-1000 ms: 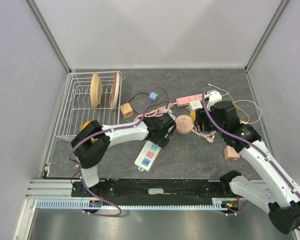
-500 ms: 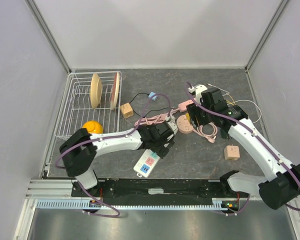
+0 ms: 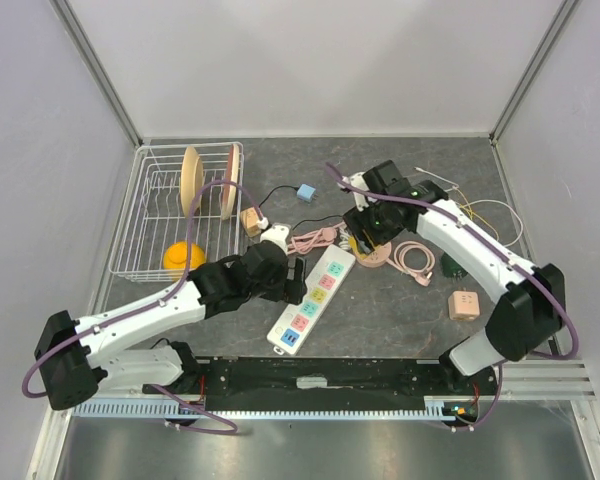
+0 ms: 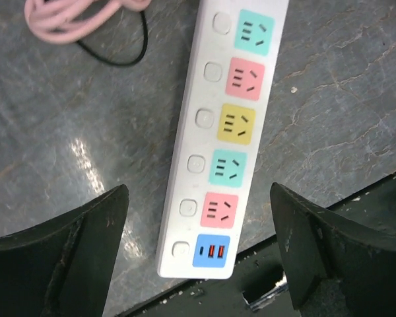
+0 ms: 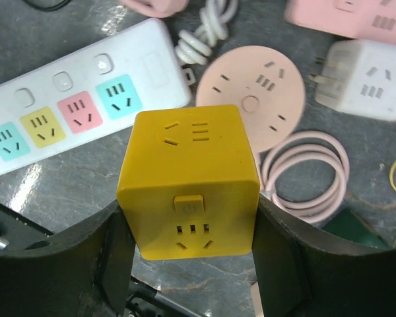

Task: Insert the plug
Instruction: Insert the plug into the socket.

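Note:
A white power strip (image 3: 312, 296) with coloured sockets lies slanted near the table's front; the left wrist view shows it (image 4: 228, 125) from above. My left gripper (image 3: 298, 271) is open and empty, its fingers (image 4: 86, 238) spread wide on either side of the strip's near end, above it. My right gripper (image 3: 366, 236) is shut on a yellow cube socket adapter (image 5: 188, 178) and holds it above the table, over the strip's far end (image 5: 72, 109) and beside a round pink socket (image 5: 251, 99). The cube's plug pins are hidden.
A wire dish rack (image 3: 155, 215) with plates and an orange (image 3: 183, 257) stands at the left. A beige cube (image 3: 253, 220), a blue cube (image 3: 305, 192), a peach cube (image 3: 464, 304), a coiled pink cable (image 3: 415, 260), a white adapter (image 5: 369, 76) and a pink strip (image 5: 343, 16) lie around.
My left arm has swung back toward the near left, uncovering the white strip. My right gripper has moved left with the yellow cube, toward the strip's far end.

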You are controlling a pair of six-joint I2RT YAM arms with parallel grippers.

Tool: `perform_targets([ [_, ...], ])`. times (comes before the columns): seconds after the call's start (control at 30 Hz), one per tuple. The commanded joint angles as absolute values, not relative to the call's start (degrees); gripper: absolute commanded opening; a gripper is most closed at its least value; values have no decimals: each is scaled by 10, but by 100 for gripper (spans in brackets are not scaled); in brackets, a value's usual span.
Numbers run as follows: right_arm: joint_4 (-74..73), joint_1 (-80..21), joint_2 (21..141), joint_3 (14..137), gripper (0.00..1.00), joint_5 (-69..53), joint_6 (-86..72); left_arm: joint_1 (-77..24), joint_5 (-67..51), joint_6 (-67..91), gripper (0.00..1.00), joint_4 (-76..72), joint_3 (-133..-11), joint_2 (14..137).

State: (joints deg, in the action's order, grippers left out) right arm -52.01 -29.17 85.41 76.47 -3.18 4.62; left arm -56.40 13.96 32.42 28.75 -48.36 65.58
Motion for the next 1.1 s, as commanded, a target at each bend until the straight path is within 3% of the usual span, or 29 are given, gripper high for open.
perform_targets([
  [0.0,-547,-337,894,816,0,-37,70,-548,123,452,93,308,-454,624],
  [0.5,-623,-406,1010,913,0,-25,100,-548,93,498,90,322,-392,594],
  [1.07,-585,-435,1029,891,0,-13,101,-548,80,495,90,322,-376,568],
])
